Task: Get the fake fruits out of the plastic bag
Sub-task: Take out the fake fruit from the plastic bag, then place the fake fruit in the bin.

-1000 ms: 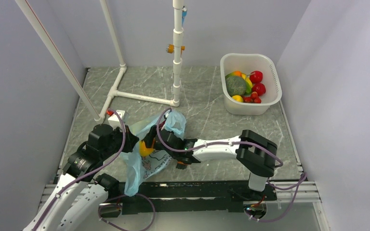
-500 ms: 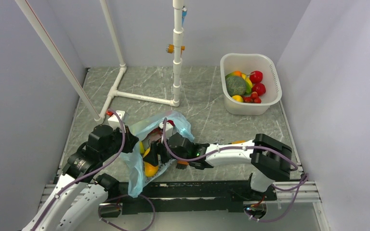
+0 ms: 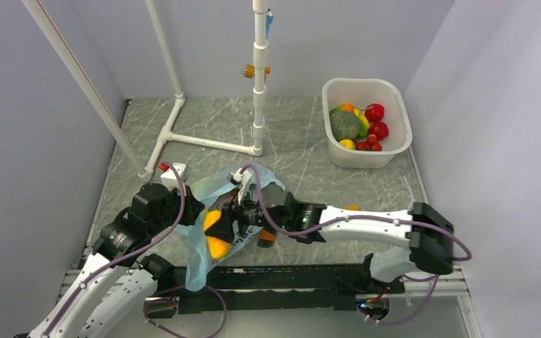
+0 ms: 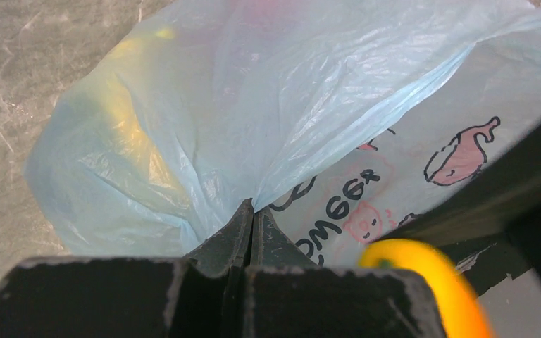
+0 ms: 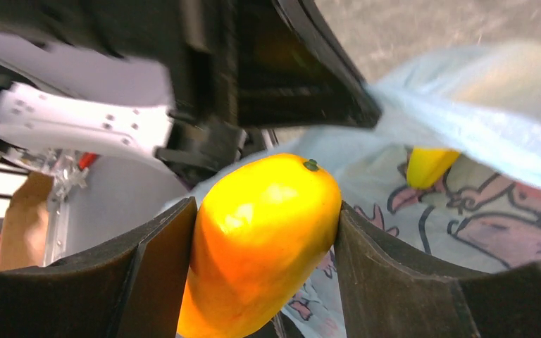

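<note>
I saw three plain pale walls (image 3: pixel 366 35) closing in one grey marbled table (image 3: pixel 303 169). One white pipe frame (image 3: pixel 259 77) stood on the table's far half, with an upright post and a slanted bar. Two arms reached in from the near edge and met at the left.

One white perforated tub (image 3: pixel 393 91) sat in the far right corner. It held one dark green melon (image 3: pixel 344 125), two red round fruits (image 3: pixel 374 112) and some small yellow and red pieces that I could not count.

One light-blue plastic bag (image 3: pixel 197 246) lay crumpled between the arms at the near left, its pink cartoon print and lettering facing up. The left gripper (image 4: pixel 252 218) was closed tight, fingertips together, pinching a fold of the bag's film.

The right gripper (image 5: pixel 264 239) was part open and clamped on one yellow-orange mango (image 5: pixel 253 218), a finger pressed to each side. It held the mango over the printed film at the bag's mouth. I could not tell whether the fruit was clear of the bag.

One more yellow fruit (image 5: pixel 428 165) showed only its end under a fold of film
</note>
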